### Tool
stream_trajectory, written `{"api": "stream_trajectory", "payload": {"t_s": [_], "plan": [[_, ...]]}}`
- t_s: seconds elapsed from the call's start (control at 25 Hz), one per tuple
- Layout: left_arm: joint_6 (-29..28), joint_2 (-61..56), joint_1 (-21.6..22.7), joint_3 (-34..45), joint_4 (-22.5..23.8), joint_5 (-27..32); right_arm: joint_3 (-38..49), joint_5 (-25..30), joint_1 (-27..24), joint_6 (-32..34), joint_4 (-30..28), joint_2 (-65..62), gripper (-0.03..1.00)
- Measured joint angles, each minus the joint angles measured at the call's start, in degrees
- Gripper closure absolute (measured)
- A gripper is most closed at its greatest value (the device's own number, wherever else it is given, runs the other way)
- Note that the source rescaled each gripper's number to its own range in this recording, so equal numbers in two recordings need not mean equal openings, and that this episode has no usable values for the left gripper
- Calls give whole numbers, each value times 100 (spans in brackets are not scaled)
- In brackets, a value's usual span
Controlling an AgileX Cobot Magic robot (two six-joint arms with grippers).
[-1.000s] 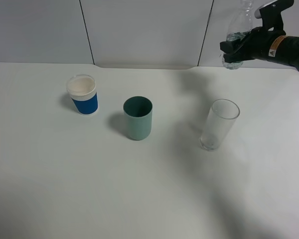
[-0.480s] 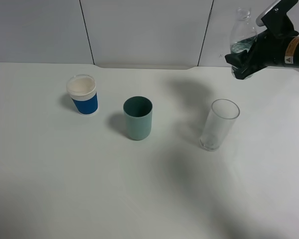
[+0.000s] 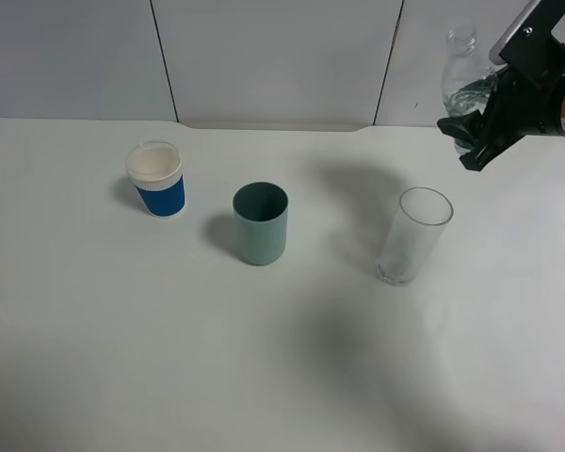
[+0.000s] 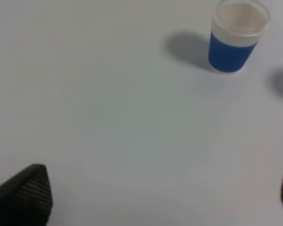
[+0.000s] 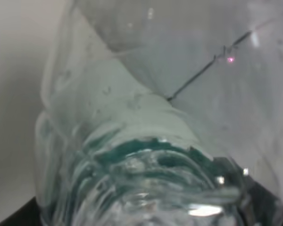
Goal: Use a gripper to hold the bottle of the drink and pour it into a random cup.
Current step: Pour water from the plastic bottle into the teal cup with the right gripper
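Right pincer (image 3: 469, 130), black: clamped tight on small clear plastic bottle with some drink inside (image 3: 460, 75), held aloft and tilted, neck uppermost, over the white worktop's (image 3: 169, 358) far right. Left pincer (image 4: 158, 197): jaws wide apart, empty. Teal-green matte tumbler (image 3: 261, 224): upright mid-worktop, between tall clear glass (image 3: 414, 235) and white cup with blue sleeve (image 3: 156, 179).

- We see a plain white matte bench (image 3: 122, 358) that carries three drinking vessels, all upright and apart from one another.
- On its left part stands a white cup with a blue sleeve (image 3: 156, 180), its mouth open.
- Near the middle stands a teal-green tumbler (image 3: 261, 224), darker inside.
- To the right of the tumbler stands a tall clear glass (image 3: 413, 236), resting on its base.
- We note a soft shadow on the bench beside each vessel.
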Motion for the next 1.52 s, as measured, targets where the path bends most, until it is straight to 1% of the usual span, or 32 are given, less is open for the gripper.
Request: {"api": "stream_trajectory", "payload": {"t_s": [0.2,0.48,0.68,0.8,0.88,1.0,1.16,1.28,1.4,1.52], "plan": [[0,0,0,0,-11,0,152,281,0,-459,-264,-116,97],[0,0,0,0,-11,0,196,288,0,-1258,-307,-120,97],[0,0,0,0,-6,0,196,288,0,-1670,-311,-120,97],[0,0,0,0,-6,0,196,288,0,-1978,-147,-120,97],[0,0,0,0,-6,0,196,236,0,-2146,115,-113,97],[0,0,0,0,-6,0,196,76,0,-2272,260,24,97],[0,0,0,0,-6,0,196,-19,0,-2458,229,315,97],[0,0,0,0,-6,0,196,-140,0,-2463,229,537,97],[0,0,0,0,-6,0,196,-432,0,-2463,225,731,97],[0,0,0,0,-6,0,87,-601,0,-2393,177,896,97]]}}
